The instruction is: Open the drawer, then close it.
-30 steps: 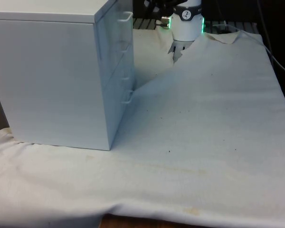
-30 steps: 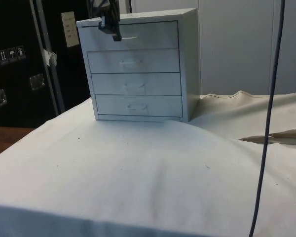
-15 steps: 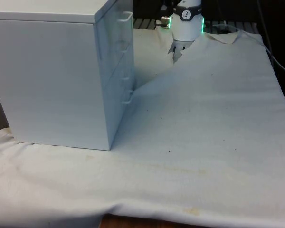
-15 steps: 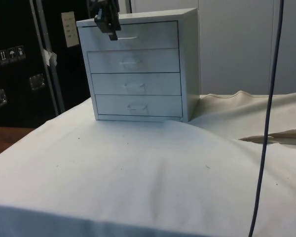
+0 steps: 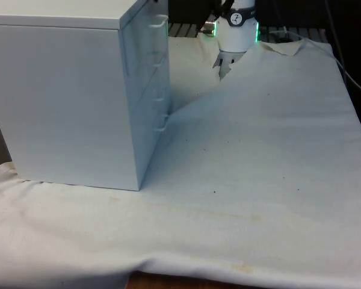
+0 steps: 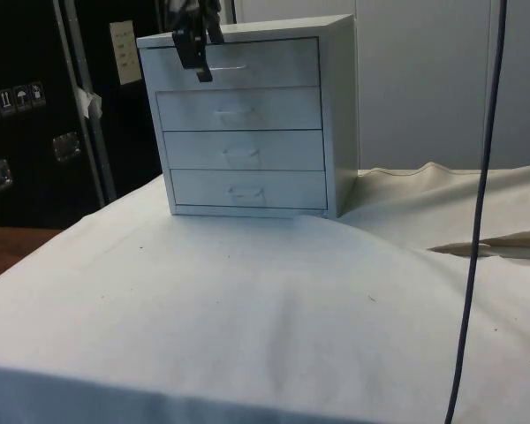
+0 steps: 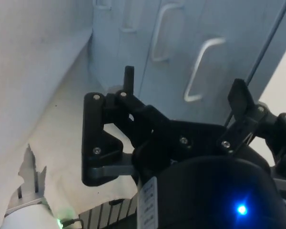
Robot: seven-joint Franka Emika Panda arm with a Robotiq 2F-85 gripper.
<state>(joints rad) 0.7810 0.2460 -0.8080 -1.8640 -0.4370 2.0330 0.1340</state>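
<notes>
A white chest of drawers (image 6: 247,124) with four drawers stands on the cloth, its front facing the side view and its blank side (image 5: 60,96) facing the front view. All the drawers look shut. My gripper (image 6: 197,55) hangs at the top drawer (image 6: 265,64), towards its end left of the handle (image 6: 232,67). In the wrist view the gripper (image 7: 183,88) is open, its two fingers (image 7: 128,78) spread wide. Nothing is held between them. The curved handle (image 7: 200,69) lies just beyond the fingertips, free of them.
The white cloth (image 5: 259,156) runs wide beside the chest, with a raised fold (image 6: 486,247) at the side view's right. A dark cable (image 6: 481,177) hangs down in the side view. The robot's base (image 5: 236,30) stands at the far end.
The fingers have gone from shut to wide open. In the side view the gripper has barely moved and stays by the top drawer's handle.
</notes>
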